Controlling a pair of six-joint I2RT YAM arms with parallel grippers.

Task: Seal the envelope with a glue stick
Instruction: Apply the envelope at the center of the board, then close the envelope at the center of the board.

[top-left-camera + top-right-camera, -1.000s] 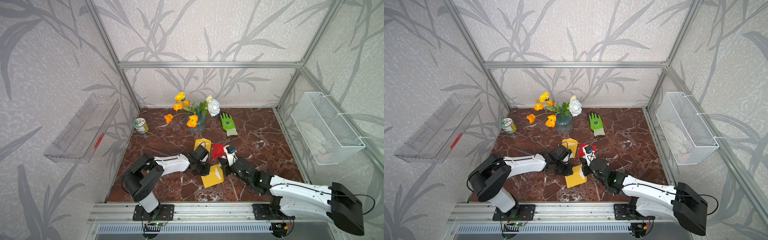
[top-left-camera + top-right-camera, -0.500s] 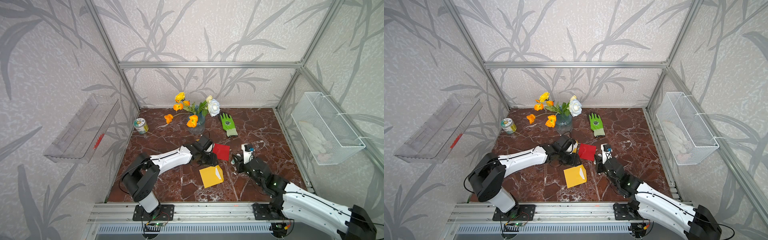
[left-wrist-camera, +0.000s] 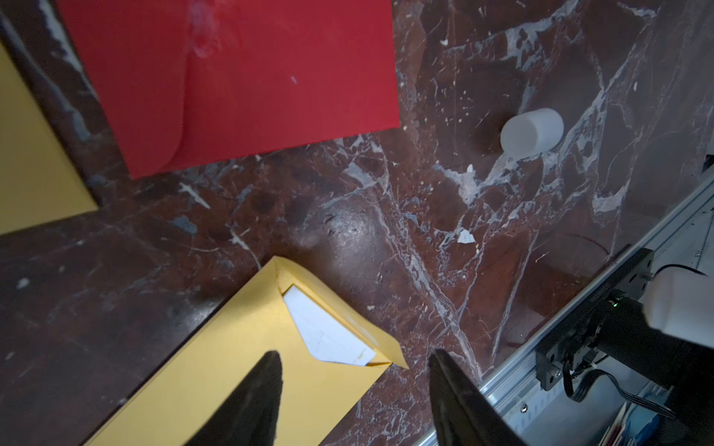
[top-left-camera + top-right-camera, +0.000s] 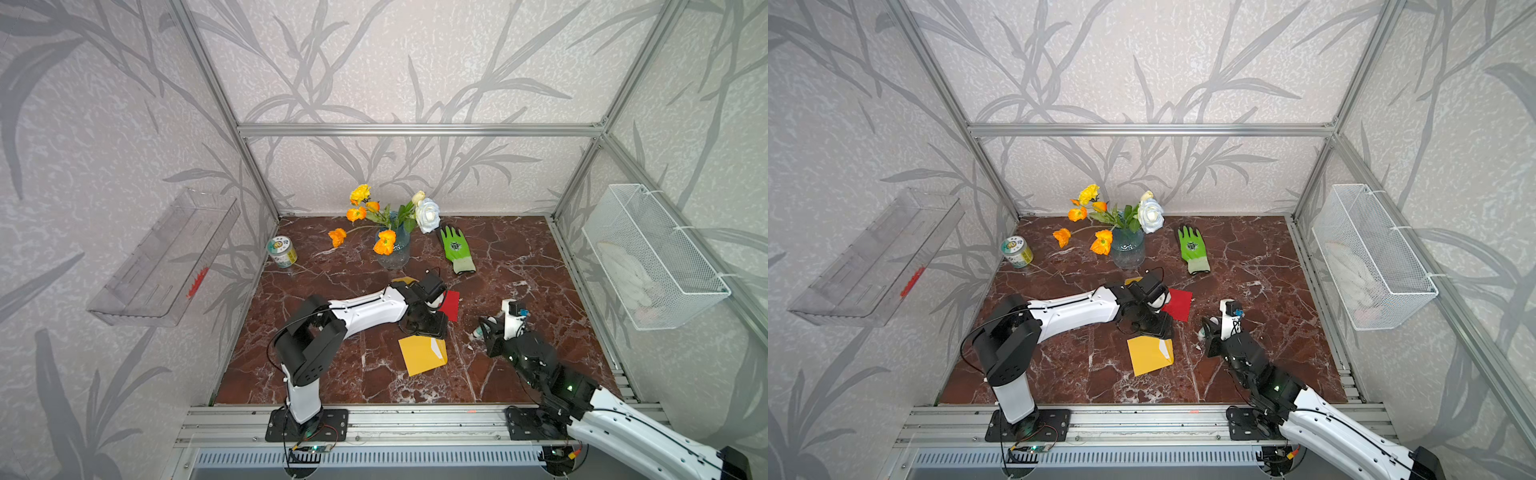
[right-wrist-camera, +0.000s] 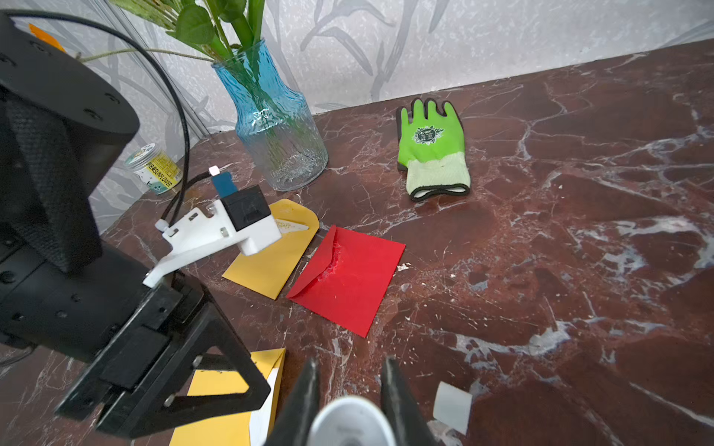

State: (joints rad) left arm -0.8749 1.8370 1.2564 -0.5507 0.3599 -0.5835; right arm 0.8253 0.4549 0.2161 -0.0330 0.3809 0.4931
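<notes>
On the marble table [image 4: 519, 257], the left gripper [image 3: 355, 355] has spread its fingers wide above the lower yellow envelope [image 4: 419, 355]; the right gripper [image 5: 351, 363], pulled back right of centre, clamps the glue stick [image 5: 349, 421].

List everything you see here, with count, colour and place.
front envelope: one, yellow, table middle
red envelope: one, red, behind it
back envelope: one, yellow, beside red one
glue stick: one, white, in right gripper
cap: one, white, on table
flower vase: one, blue glass, back
glove: one, green, back
jar: one, yellow-labelled, back corner
shelf: one, clear, side wall
basket: one, white, opposite wall
left gripper: one, black, open over front envelope
right gripper: one, black, holding glue stick
</notes>
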